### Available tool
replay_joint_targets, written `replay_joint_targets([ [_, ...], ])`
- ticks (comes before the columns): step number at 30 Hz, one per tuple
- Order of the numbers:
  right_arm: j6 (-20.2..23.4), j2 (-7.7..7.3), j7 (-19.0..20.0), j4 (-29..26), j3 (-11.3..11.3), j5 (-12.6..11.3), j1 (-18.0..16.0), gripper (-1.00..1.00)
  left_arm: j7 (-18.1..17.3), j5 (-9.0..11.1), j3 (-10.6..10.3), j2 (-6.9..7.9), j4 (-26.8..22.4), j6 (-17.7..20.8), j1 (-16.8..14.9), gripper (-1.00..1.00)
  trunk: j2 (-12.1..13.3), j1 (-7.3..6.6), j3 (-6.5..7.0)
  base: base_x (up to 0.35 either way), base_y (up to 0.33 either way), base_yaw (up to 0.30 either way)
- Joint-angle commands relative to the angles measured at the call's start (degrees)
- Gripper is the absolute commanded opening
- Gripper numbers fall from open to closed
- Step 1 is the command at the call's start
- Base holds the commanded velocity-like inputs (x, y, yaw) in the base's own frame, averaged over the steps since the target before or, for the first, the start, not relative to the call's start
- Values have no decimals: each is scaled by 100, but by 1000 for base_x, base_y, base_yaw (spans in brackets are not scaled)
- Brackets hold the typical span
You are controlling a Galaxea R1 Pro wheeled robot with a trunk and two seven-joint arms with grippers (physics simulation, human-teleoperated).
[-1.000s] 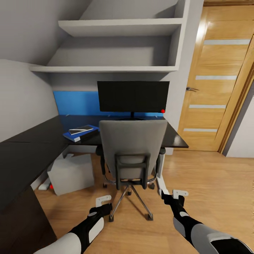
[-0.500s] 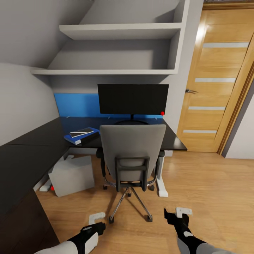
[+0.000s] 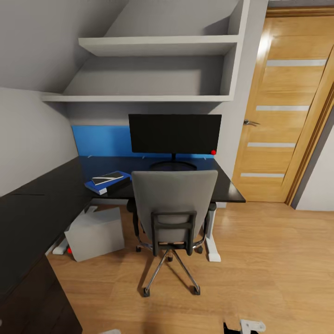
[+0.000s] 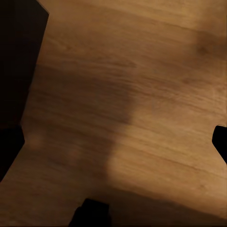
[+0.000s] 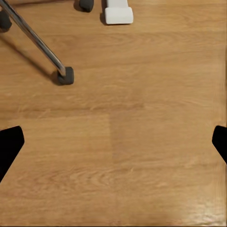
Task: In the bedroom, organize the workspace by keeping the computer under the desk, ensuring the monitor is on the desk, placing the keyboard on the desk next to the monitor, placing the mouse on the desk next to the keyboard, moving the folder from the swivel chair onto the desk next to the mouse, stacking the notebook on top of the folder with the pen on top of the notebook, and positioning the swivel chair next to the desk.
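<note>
The grey swivel chair (image 3: 174, 199) stands on the floor, its back towards me, pushed up to the black desk (image 3: 228, 188). On the desk the black monitor (image 3: 175, 134) stands upright. Left of the chair, the blue folder (image 3: 96, 187) lies on the desk with the dark notebook (image 3: 107, 178) on top. The pale computer (image 3: 95, 233) sits on the floor under the desk. The chair hides the keyboard and the mouse; the pen is too small to make out. My left gripper (image 4: 113, 142) and right gripper (image 5: 113, 142) hang open over bare floor. A chair castor (image 5: 65, 75) is ahead of the right gripper.
White wall shelves (image 3: 157, 45) hang above the desk, with a blue wall panel (image 3: 99, 140) behind it. A wooden door (image 3: 287, 111) is at the right. The desk's white foot (image 5: 118, 14) and its black drawer block (image 4: 19, 47) stand on the wood floor (image 3: 269, 260).
The head view has drawn back a little. Both arms have sunk towards the lower edge of the head view. The chair and the desk's things have not moved.
</note>
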Motion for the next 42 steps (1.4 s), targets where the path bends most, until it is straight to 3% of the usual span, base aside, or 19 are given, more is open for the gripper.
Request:
replay_joint_targets([
  [1,-23,-5,-7,12,51,-48,75,100,17,56,-51,7,2,-14,16,100,39,-23,13,0,0,0],
  [7,-35,10,-7,14,56,-48,282,100,12,56,-49,24,2,-7,48,100,280,-155,121,0,0,0],
  [26,-38,6,-7,14,56,-48,292,100,8,38,-54,30,-4,3,49,100,962,-529,426,0,0,0],
  [32,-38,5,-7,14,56,-48,292,100,8,37,-53,135,-3,3,49,100,1122,-616,498,0,0,0],
  [42,-38,3,-7,14,56,-48,292,100,8,30,-55,155,-4,-1,49,100,1523,-836,677,0,0,0],
])
